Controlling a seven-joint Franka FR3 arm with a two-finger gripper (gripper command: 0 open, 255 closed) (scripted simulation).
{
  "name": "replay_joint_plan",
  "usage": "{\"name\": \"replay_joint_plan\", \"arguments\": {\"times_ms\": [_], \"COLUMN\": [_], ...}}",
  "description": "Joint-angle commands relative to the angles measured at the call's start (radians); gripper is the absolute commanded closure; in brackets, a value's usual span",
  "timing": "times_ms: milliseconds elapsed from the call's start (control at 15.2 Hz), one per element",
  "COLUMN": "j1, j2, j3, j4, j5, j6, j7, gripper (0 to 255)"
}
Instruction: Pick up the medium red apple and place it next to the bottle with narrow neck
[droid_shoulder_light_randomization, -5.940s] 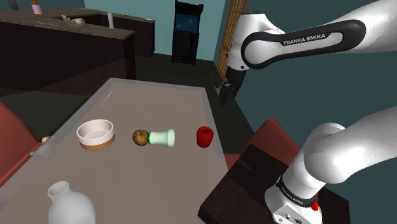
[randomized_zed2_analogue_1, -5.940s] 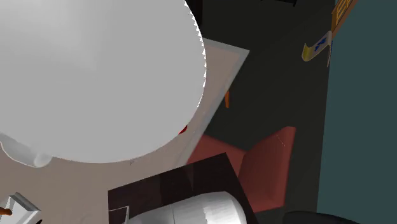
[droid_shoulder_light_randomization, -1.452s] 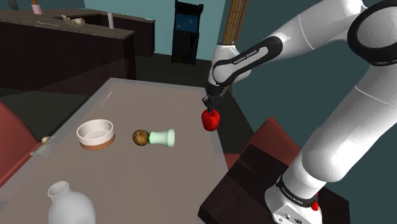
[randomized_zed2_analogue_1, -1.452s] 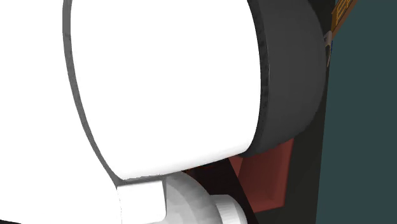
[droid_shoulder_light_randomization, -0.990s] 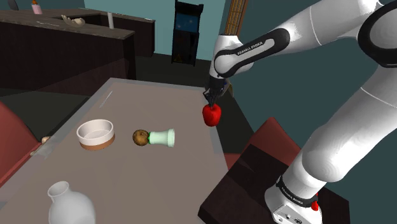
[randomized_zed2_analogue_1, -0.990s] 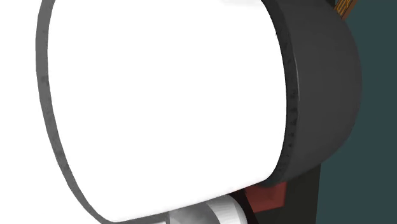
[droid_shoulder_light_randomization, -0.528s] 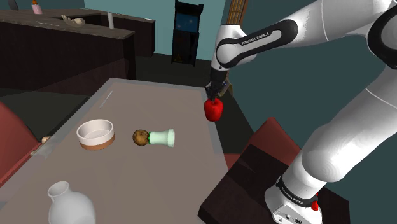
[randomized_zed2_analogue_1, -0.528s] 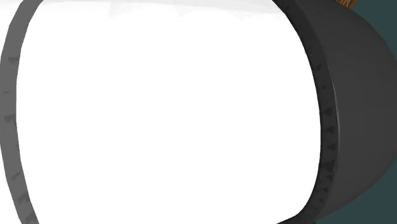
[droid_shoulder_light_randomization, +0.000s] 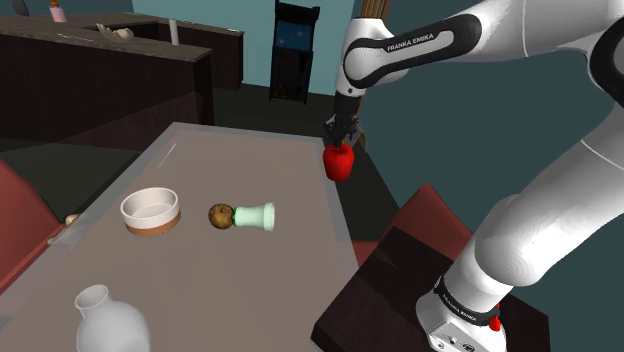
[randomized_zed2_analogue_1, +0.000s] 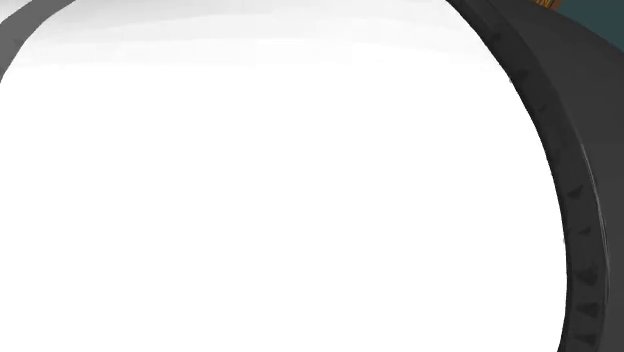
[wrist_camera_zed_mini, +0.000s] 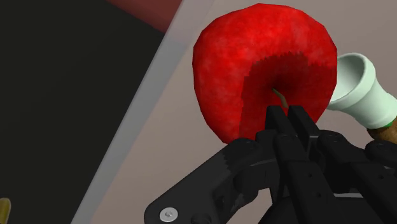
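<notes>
Nearest of all, the white bottle (droid_shoulder_light_randomization: 105, 318) with its narrow neck stands upright at the close corner of the tabletop (droid_shoulder_light_randomization: 250, 290). Further along sits a bowl (droid_shoulder_light_randomization: 150, 210), and near it a pale green bottle (droid_shoulder_light_randomization: 255, 216) lies on its side with a brown lump (droid_shoulder_light_randomization: 220, 215) at one end. Beyond them is the gripper (droid_shoulder_light_randomization: 340, 140), fingers (wrist_camera_zed_mini: 275, 124) clenched on the top of the red apple (droid_shoulder_light_randomization: 339, 162). The apple hangs in the air above the tabletop's right-hand edge in the shoulder view, well apart from the white bottle.
</notes>
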Motion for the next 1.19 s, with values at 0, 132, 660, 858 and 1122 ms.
{"name": "replay_joint_plan", "arguments": {"times_ms": [0,132,660,858,1122], "j1": [0.000,0.001,0.001,0.002,0.032], "j2": [-0.009,-0.015,-0.032,-0.035,-0.039], "j3": [0.001,0.001,0.002,0.003,0.049], "j4": [0.019,0.040,0.131,0.168,0.172], "j5": [0.001,0.001,0.004,0.004,0.013], "j6": [-0.028,-0.055,-0.163,-0.204,-0.216], "j7": [-0.001,-0.002,-0.008,-0.010,0.063], "gripper": [255,255,255,255,255]}}
